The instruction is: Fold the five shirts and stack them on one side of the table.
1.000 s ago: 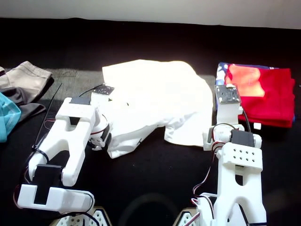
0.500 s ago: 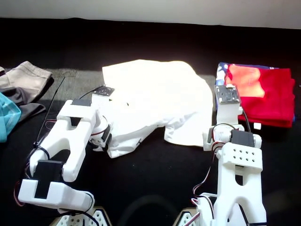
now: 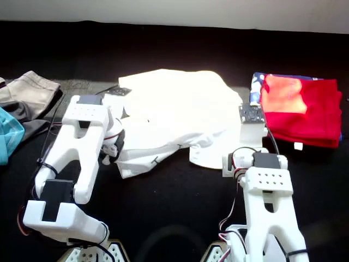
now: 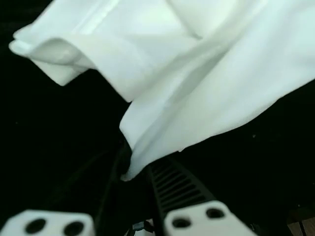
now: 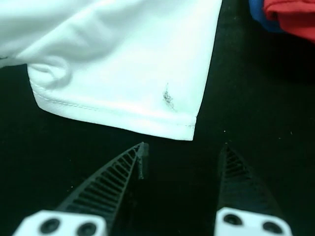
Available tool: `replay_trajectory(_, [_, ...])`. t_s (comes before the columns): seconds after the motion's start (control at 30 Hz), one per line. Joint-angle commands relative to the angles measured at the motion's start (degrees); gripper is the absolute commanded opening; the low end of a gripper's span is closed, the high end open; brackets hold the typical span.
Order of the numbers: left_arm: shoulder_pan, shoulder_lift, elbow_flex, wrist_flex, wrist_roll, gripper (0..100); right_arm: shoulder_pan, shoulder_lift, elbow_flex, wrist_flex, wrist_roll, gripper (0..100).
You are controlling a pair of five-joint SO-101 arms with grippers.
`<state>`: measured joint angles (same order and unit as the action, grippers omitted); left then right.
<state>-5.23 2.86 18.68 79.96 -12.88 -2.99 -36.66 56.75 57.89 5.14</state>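
My left end effector (image 4: 138, 172) clamps the white shirt (image 4: 206, 88); right end effector (image 5: 184, 147) spread beside its hem. Bite corner squarely.

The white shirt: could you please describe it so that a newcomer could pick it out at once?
On the black table, look in the middle, between the heap of beige and teal clothes and the folded red stack. The white shirt lies spread and rumpled, the only white garment, one edge pinched in the fingers of the left gripper.

The jaws are wide apart, just beside the hem of the white shirt (image 5: 123, 59) on the black surface (image 5: 256, 103).
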Motion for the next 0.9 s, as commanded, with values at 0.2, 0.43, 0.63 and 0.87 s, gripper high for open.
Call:
replay_trajectory(0.2, [-6.99, 0.04, -17.1, 9.67, 0.0, 1, -0.57, 25.8, -22.81, 8.04, -4.31, 28.9])
replay_trajectory(0.43, [-6.55, 0.31, -17.1, 9.14, 0.0, 1, -8.4, 34.86, -27.82, 8.31, -5.89, 29.1])
replay_trajectory(0.63, [-6.55, 0.31, -17.63, 9.14, 0.0, 1, -14.9, 35.3, -27.12, 6.2, -5.63, 29.1])
replay_trajectory(0.87, [-6.55, 0.04, -17.63, 9.05, 0.0, 1, -13.76, 39.87, -26.07, 4.7, -5.54, 29.1])
